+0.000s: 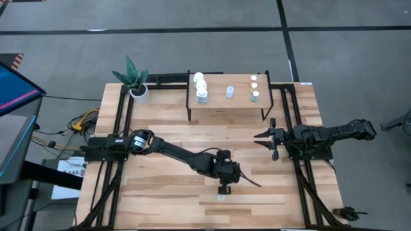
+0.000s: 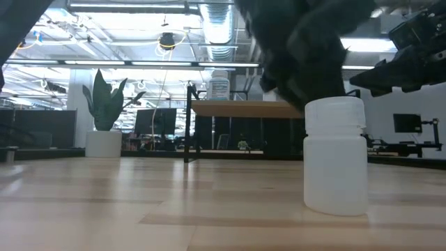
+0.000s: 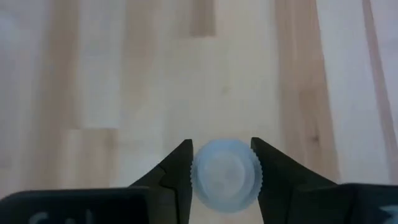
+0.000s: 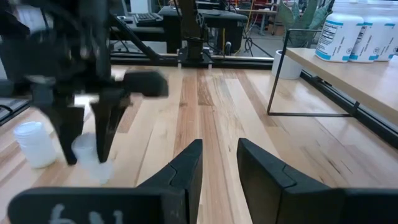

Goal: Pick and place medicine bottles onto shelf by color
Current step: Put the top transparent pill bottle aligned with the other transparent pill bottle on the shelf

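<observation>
A: Lighting? Bright, even; ceiling light strips glare in low view, soft shadows on tabletop.
B: Blur? Left arm close-up smeared; left wrist pic soft overall.

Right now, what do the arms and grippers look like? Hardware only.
Both arms are dark, almost black, jointed and slim. The left gripper has two black wedge-shaped fingers tapering to points. The right gripper has the same tapered black fingers. Faint white lettering marks each wrist body at the edge of its wrist view.
</observation>
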You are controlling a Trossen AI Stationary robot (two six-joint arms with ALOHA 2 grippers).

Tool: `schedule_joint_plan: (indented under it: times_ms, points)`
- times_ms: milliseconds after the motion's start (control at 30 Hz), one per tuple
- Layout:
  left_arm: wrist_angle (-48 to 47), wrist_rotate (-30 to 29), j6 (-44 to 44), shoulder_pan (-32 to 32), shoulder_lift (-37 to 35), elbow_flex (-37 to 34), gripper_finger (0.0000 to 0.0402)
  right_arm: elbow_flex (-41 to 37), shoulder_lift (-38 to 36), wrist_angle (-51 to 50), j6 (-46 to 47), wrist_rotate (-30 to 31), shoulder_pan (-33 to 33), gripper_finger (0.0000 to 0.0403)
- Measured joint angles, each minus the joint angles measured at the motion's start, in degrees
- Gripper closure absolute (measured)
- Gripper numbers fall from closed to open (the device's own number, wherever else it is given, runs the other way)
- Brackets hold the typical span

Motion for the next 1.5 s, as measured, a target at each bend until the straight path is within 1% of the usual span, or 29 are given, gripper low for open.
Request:
schedule_joint_plan:
  times_ms: [100,167,233,333,400,467,600,700,800,900,1100,1500]
  points:
    - [-8.4,-0.2,4.2,1.6,0.0,5.9,0.0297,0.0,0.0,0.0,0.0,0.0,0.0,0.0280]
    - [-14.4,-0.7,8.4,3.3,0.0,11.2,0.0297,0.0,0.0,0.0,0.0,0.0,0.0,0.0280]
    - [-18.1,-2.7,12.0,5.5,-0.2,15.8,0.0293,0.0,0.0,0.0,0.0,0.0,0.0,0.0279]
    - [-22.8,-5.0,13.7,10.5,-0.3,20.8,0.0289,0.0,0.0,0.0,0.0,0.0,0.0,0.0280]
    - [-20.3,-4.1,14.7,14.0,-1.3,20.1,0.0292,0.0,0.0,0.0,0.0,0.0,0.0,0.0280]
    - [-21.1,-1.6,15.0,17.7,-1.8,19.8,0.0295,0.0,0.0,0.0,0.0,0.0,0.0,0.0279]
    - [-19.8,4.5,12.5,24.0,-1.9,19.9,0.0295,0.0,0.5,0.0,0.0,0.0,0.0,0.0280]
    - [-17.4,9.0,11.6,26.8,-1.9,20.4,0.0291,0.0,0.6,0.0,0.0,0.0,0.0,0.0279]
    - [-15.4,12.1,11.4,27.9,-2.3,20.4,0.0291,0.0,0.6,0.0,0.0,0.0,0.0,0.0280]
    - [-14.1,11.3,12.3,28.1,-2.6,20.8,0.0294,0.0,0.6,0.0,0.0,0.0,0.0,0.0279]
    - [-14.2,7.1,14.6,29.4,-3.0,20.7,0.0291,0.0,0.6,0.0,0.0,0.0,0.0,0.0279]
    - [-13.2,7.2,16.5,34.1,-3.0,20.7,0.0291,0.0,0.6,0.0,-0.1,0.0,0.0,0.0280]
